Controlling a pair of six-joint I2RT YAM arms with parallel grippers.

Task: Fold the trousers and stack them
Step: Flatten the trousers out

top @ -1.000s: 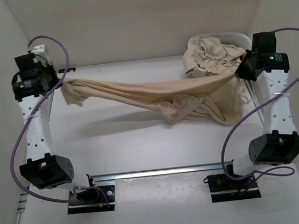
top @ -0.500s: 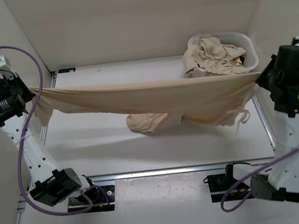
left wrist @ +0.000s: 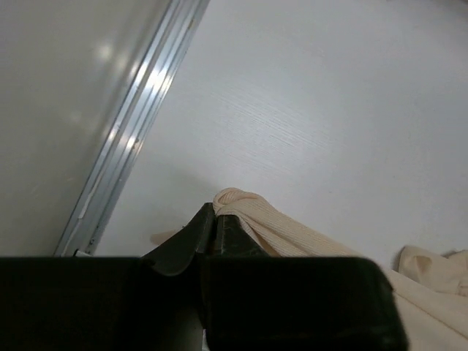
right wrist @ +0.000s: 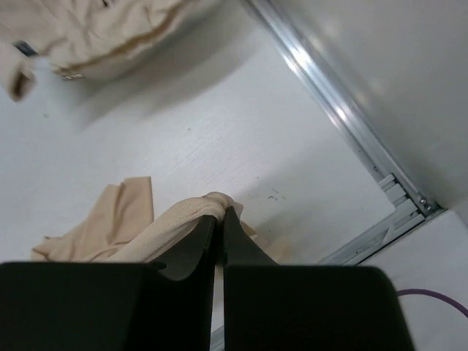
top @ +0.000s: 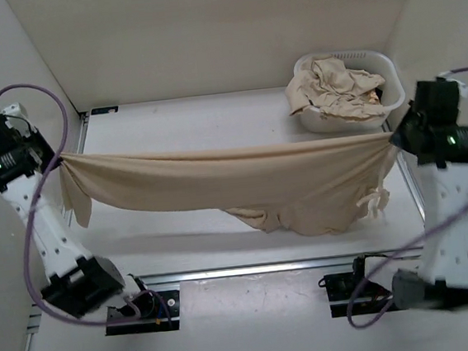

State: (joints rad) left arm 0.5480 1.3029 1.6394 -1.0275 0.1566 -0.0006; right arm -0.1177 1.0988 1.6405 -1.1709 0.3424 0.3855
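A white slotted basket (top: 376,59) sits at the upper right of the white surface (top: 213,128). A metal rail (top: 251,270) crosses the lower frame; plain pale walls (top: 203,29) enclose back and sides.

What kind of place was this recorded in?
Probably a robot lab cell, not a home: white table boxed by plain panels, a metal rail, trousers stretched in midair.

The flat white table (top: 179,123) carried a white plastic slotted basket (top: 353,54) in its far right corner. Nearer the front, the sagging middle of the beige soft-fabric trousers (top: 287,212) seemed to rest on it.
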